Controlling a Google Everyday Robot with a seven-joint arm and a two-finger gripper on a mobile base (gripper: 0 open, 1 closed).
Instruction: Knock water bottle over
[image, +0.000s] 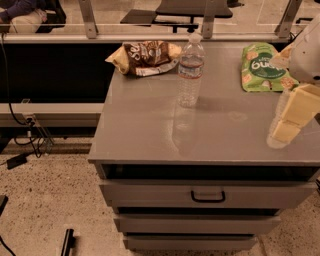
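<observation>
The grey metal drawer cabinet (150, 130) carries everything, and the clear ribbed plastic water bottle with a white cap (190, 70) stands upright on its top, toward the back and near the middle. To the right of the bottle, at the frame edge, the white rounded shell of the arm (307, 55) hangs over the flat green snack bag (262, 67). The crumpled brown chip bag (147, 57) lies just to the bottle's left and slightly behind it. The cream-coloured blocky gripper (292, 117) hovers well to the right of the bottle and nearer the front; you cannot tell whether it is spread or closed. Bare top lies between gripper and bottle, so a sweep from the right has open room. If you strike low, the bottle may slide instead of tipping. If you strike hard, it may roll into the chip bag or off the left edge, which is not far beyond the bottle. Watch the arm shell too, since it could drag the green bag along.
</observation>
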